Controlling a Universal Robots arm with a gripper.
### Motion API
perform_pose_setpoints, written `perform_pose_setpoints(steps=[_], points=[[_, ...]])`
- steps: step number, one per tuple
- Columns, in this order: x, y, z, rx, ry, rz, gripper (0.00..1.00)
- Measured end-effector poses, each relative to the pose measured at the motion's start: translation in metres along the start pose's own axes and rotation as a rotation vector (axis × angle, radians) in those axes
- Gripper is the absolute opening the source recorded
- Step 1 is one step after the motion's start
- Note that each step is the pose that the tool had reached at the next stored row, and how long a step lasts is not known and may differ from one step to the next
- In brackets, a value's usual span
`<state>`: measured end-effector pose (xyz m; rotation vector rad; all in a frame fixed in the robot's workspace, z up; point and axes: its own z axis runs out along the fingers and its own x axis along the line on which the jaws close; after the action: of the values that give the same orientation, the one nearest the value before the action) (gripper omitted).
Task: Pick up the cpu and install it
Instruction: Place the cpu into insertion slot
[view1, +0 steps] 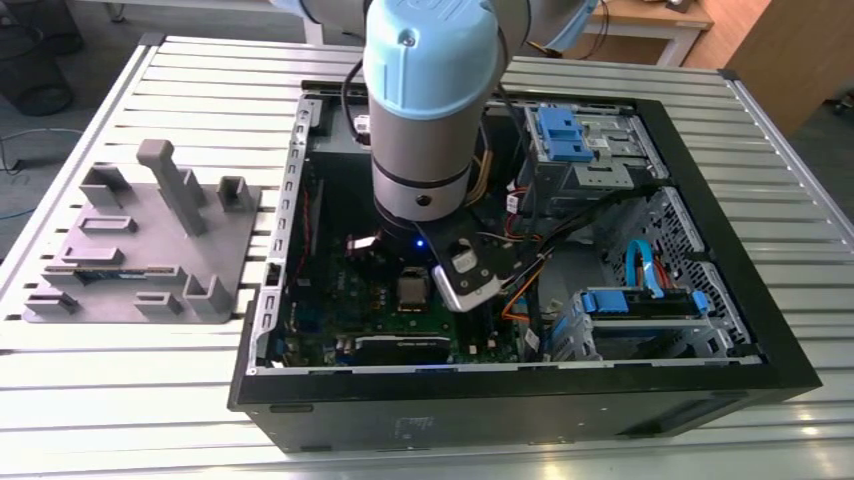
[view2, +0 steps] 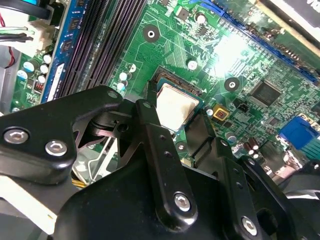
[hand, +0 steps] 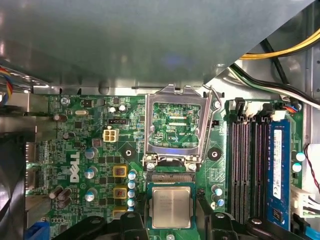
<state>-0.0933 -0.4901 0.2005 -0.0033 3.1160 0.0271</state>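
The cpu (hand: 171, 206), a small square chip with a pale silvery top, hangs just over the socket of the green motherboard (hand: 95, 150). A strip of socket contacts (hand: 171, 177) shows beside it. My gripper (hand: 171, 222) is shut on the cpu, with a black finger against each of two opposite edges. In the second wrist view the cpu (view2: 176, 106) sits between the black fingers (view2: 150, 107) of the gripper (view2: 175, 114). The shiny socket frame (hand: 149, 125) stands flipped open. In the exterior view my gripper (view1: 424, 278) reaches down into the open computer case (view1: 534, 400).
Memory slots (hand: 245, 165) run close beside the socket. Yellow and black cables (hand: 280, 50) hang near the case wall. Blue-tabbed drive cages (view1: 581, 135) fill the exterior view's right of the case. A grey plastic block with posts (view1: 147, 240) stands on the slatted table at the exterior view's left.
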Motion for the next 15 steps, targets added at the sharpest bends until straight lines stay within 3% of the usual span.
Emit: perform_pose_setpoints(steps=[15], points=[[-0.0007, -0.0002, 0.0067, 0.0002, 0.0001, 0.0, 0.47]])
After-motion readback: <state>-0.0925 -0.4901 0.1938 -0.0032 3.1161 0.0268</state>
